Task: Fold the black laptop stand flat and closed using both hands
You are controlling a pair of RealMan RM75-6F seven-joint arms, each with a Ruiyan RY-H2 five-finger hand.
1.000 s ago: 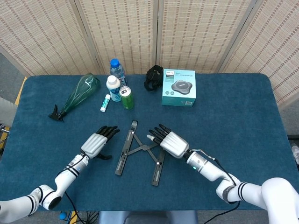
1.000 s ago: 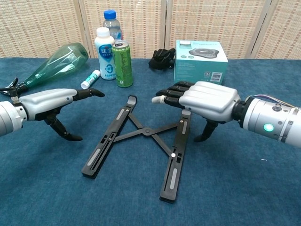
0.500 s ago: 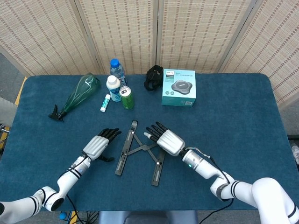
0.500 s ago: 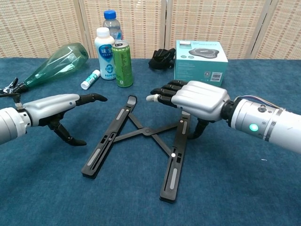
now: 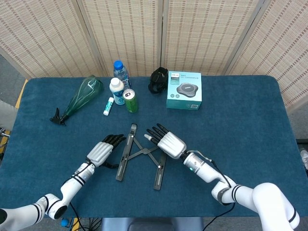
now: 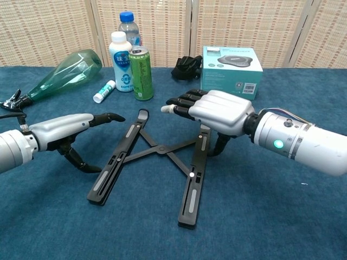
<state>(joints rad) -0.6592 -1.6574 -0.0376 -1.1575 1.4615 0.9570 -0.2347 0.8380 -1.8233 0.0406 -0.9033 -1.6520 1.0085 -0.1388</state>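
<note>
The black laptop stand (image 5: 139,155) lies open in front of me on the blue worktop (image 5: 250,125), its two long bars spread apart toward me and joined by crossed struts in the middle. My left hand (image 6: 65,127) hovers just beside the stand's left bar, palm down, fingers (image 6: 108,117) stretched forward and apart, thumb hanging below toward the cloth; it holds nothing. My right hand (image 6: 214,111) sits over the far end of the right bar, its fingers (image 6: 179,103) extended and spread, reaching toward the gap between the two bars, with the thumb pointing down beside the bar; whether the thumb touches the bar I cannot tell. It too holds nothing. Farther back stand a green can (image 5: 131,101), a white bottle (image 5: 117,91) and a blue-capped bottle (image 5: 120,71), with a small white tube (image 5: 108,106) beside them. A green glass bottle (image 5: 82,97) lies on its side at the left, and a teal box (image 5: 184,90) sits beside a black object (image 5: 158,80).
</note>
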